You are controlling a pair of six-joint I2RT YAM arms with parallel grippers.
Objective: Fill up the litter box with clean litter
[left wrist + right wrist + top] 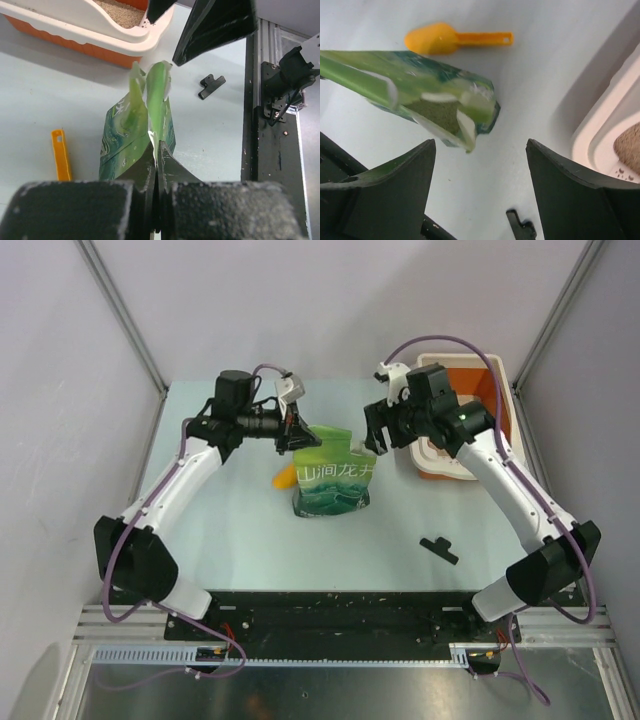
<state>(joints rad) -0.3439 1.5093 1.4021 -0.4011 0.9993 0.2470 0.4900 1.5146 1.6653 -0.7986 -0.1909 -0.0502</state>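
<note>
Down at the lower right of the overhead view, closest to the arm bases, a small black clip (438, 548) lies loose on the table (230, 530), well apart from everything else. Further up, mid-frame, the green pouch (335, 480) stands with the orange scoop (283, 478) just beside it on the left. The left gripper (303, 432) is pinched tight on the pouch's upper left corner. The right gripper (378, 435) hangs by the upper right corner with its jaws spread, gripping nothing. That pouch is soft, floppy film and probably bottom-heavy, so I'd grab the flat top edge at both corners, not the slick belly. Its mouth looks open from the right wrist, but it's blurry, so no promises. Farthest back, upper right, sits the litter box (478, 380), partly under the right arm, with some clean litter (120, 15) lying in it. Loose granules will run fast once tipped. In the way are that arm and the box's raised white rim.
</note>
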